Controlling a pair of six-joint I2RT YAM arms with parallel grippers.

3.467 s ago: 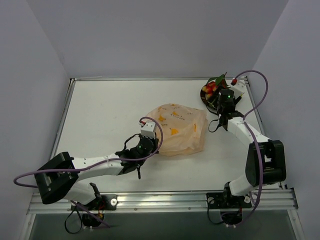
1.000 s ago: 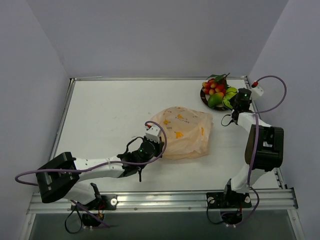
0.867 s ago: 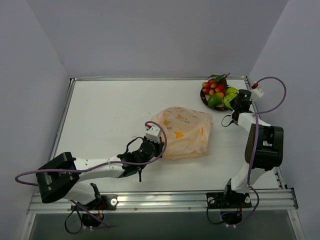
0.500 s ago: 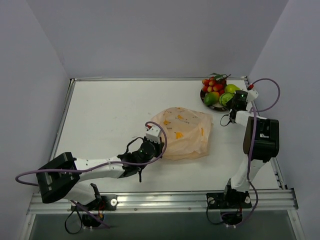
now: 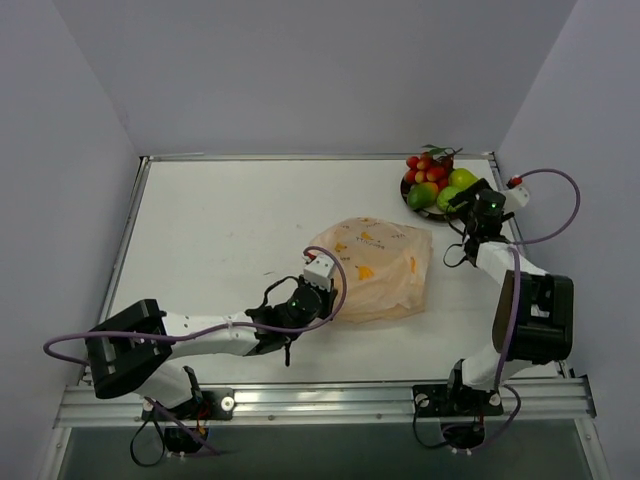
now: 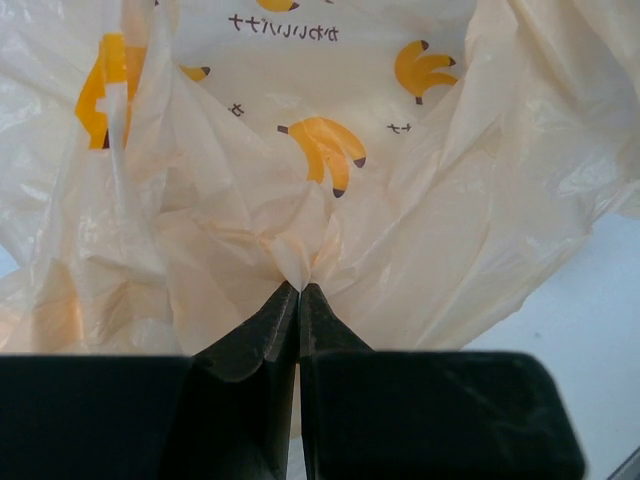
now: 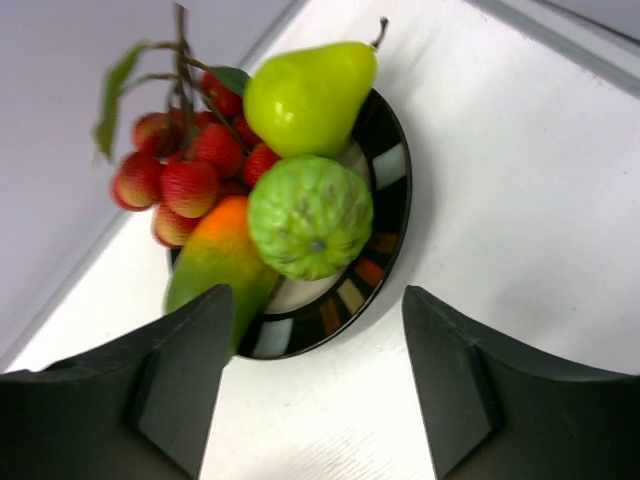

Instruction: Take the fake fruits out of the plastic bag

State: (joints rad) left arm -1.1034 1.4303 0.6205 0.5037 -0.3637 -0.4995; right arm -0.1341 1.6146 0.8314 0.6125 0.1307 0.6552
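- Shifted since the earlier top views: the thin, crinkly, translucent peach plastic bag [image 5: 380, 265] printed with orange bananas has slid slightly toward the round dark-rimmed plate [image 7: 395, 185]. It now lies to the near-left of the plate, apart from it.
- The glossy plastic fake fruits [image 5: 432, 180] are heaped on the plate: a yellow-green pear [image 7: 310, 95], a bumpy green round fruit [image 7: 310, 215], an orange-green mango [image 7: 215, 265] and a red berry cluster [image 7: 185, 170] on a leafy stem. 3.5 s ago the right wrist covered this heap; now it shows whole.
- Left gripper [image 6: 300, 300]: jaws pressed together on a pinched fold of the bag, at the bag edge farthest from the plate. The arm has advanced along with the bag.
- Right gripper [image 7: 315, 310]: fingers spread wide with nothing between them. It has backed off to just near-right of the plate.
- Reading: a drop-off onto the plate looks finished, and the right arm is free for another reach.
- I cannot tell whether any fruit is left inside the bag.
- The top view gives the bag-to-plate layout, but neither gripper's opening.
- Only the left wrist view shows the pinch. No fruit shape shows through the film there.
- Only the right wrist view separates the four fruits and shows the gap between the fingers. The bag is outside it.
- A white table [image 5: 220, 230] lies under everything.
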